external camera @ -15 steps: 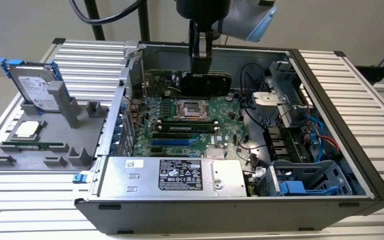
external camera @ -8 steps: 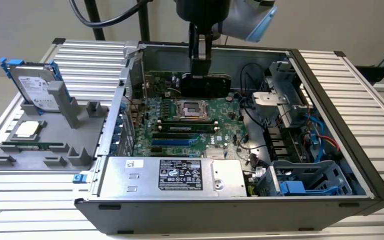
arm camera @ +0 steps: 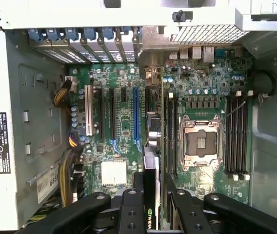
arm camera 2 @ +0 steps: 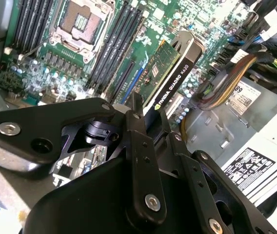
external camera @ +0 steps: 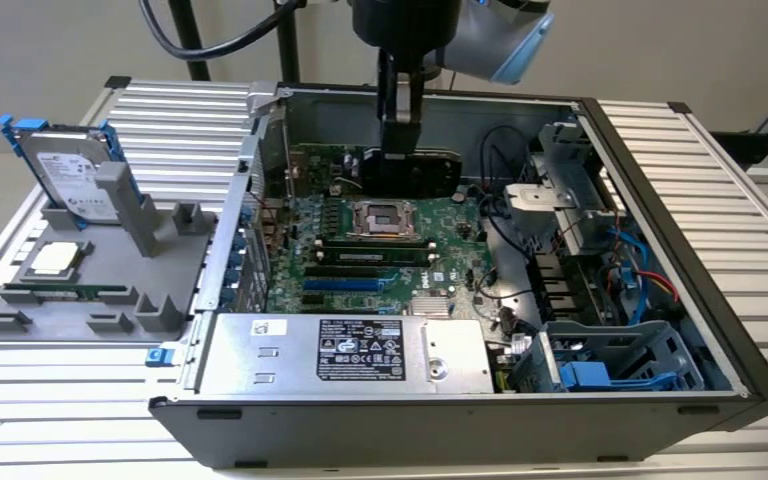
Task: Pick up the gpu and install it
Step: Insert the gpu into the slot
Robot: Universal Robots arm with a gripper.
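The gpu point(external camera: 412, 172), a green card with a black cooler block, hangs edge-down over the motherboard point(external camera: 357, 255) inside the open computer case. It sits just behind the empty processor socket point(external camera: 391, 215) in the exterior view. My gripper point(external camera: 402, 135) is shut on its upper edge. In the second wrist view the gpu point(arm camera 2: 170, 73) sticks out from between the black fingers point(arm camera 2: 137, 109), its cooler label facing the camera. In the first wrist view the gpu point(arm camera: 151, 156) is seen edge-on, between the blue expansion slot point(arm camera: 136, 114) and the socket point(arm camera: 200, 143), clear of the board.
The power supply point(external camera: 344, 350) fills the case's near side, with a drive cage point(external camera: 611, 360) and loose cables point(external camera: 518, 210) on the exterior view's right. Outside, on the left, a grey fixture point(external camera: 37, 325) holds a hard drive with blue rails point(external camera: 71, 175), a processor point(external camera: 57, 258) and a memory stick point(external camera: 64, 293).
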